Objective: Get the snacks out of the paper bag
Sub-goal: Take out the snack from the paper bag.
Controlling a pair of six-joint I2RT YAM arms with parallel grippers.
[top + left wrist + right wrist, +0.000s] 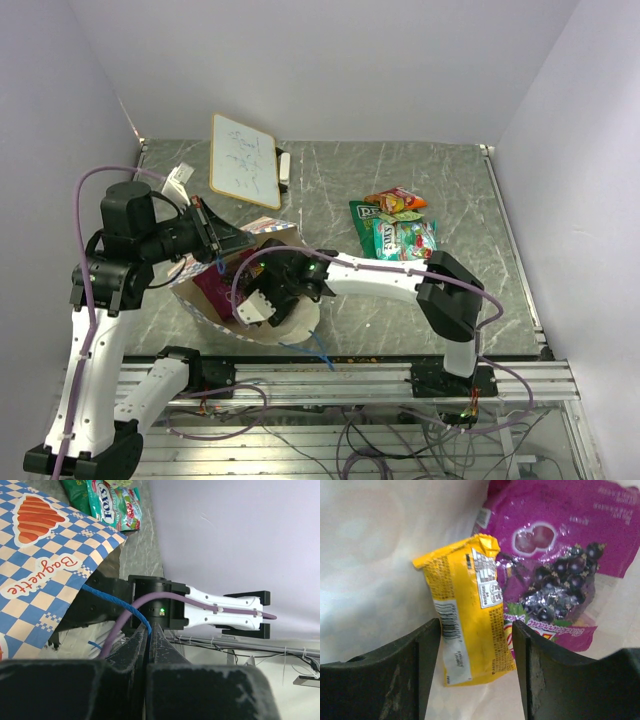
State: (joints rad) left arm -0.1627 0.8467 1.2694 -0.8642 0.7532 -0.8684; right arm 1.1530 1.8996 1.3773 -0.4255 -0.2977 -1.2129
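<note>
The paper bag (205,295) stands upright at the near left, mouth held open. My left gripper (215,238) is shut on its blue cord handle (122,604), next to the checkered outside (45,575). My right gripper (256,303) is inside the bag. In the right wrist view it (476,630) is open, its jaws on either side of the lower end of a yellow packet (462,605). A magenta-purple packet (560,550) lies behind it on the cream inside of the bag (370,555). Orange-red (397,200), green (364,213) and teal (408,240) packets lie on the table.
A white board with scribbles (245,160) lies at the back left, with a small white object (285,168) beside it. Walls close in the table on three sides. The right arm (220,611) crosses in front of the bag's mouth.
</note>
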